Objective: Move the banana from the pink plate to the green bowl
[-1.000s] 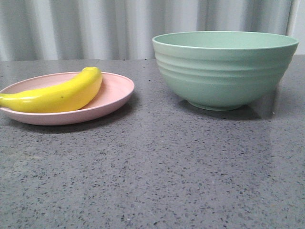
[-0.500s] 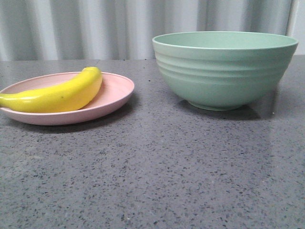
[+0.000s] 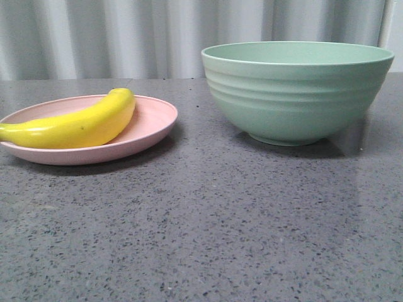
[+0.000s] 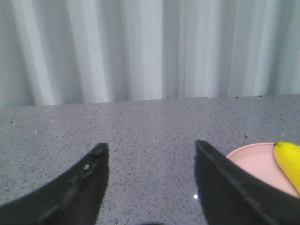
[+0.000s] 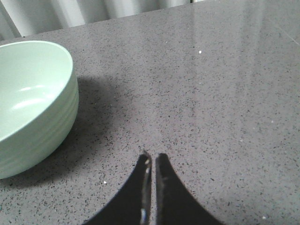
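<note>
Left hand (image 4: 150, 154) hangs spread wide beside the shallow pale pink plate (image 3: 154, 119), where the glossy yellow plastic banana (image 3: 82, 124) has not stirred; right hand (image 5: 152, 161) sits pinched, empty, near the ridged mint-green bowl (image 3: 296, 94). Nothing has shifted, so transfer hasn't started.

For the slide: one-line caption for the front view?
Banana resting on pink plate, green bowl apart to its right on speckled grey table.

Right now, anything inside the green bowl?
The right wrist view shows part of the green bowl interior: bare pale green wall, nothing in it. The rest is cut off by the frame, and the front view sees only its outside and a strip of the far inner wall. The banana lies on the pink plate.
</note>
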`<move>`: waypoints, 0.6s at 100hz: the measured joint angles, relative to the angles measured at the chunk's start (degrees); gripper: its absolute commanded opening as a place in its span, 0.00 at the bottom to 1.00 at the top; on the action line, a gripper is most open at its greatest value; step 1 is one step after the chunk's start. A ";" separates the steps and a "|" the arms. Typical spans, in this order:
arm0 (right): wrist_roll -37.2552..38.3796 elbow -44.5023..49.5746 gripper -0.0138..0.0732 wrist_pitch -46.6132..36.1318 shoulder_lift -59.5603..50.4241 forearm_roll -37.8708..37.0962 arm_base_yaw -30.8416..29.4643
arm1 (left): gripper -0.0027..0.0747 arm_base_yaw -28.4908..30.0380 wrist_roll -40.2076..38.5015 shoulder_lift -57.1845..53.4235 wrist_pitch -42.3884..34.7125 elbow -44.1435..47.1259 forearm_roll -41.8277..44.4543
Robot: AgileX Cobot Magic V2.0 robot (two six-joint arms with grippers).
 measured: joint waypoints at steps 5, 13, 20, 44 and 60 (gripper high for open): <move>0.00 0.00 0.08 0.09 0.00 0.00 0.00 | 0.64 0.00 0.00 1.07 -1.02 0.00 0.00; 0.00 0.00 0.08 0.09 0.00 0.00 0.00 | 0.62 0.00 0.00 2.73 -1.43 -0.39 0.00; 0.00 0.00 0.08 0.12 0.00 0.00 0.00 | 0.61 0.00 0.00 4.57 -1.43 -1.50 0.00; 0.00 0.00 0.08 0.21 0.00 0.00 0.00 | 0.54 -5.82 0.00 12.73 4.17 -9.16 -0.11; 0.00 0.00 0.08 0.34 0.00 0.00 0.00 | 0.51 -12.35 0.00 19.39 9.09 -14.54 -0.11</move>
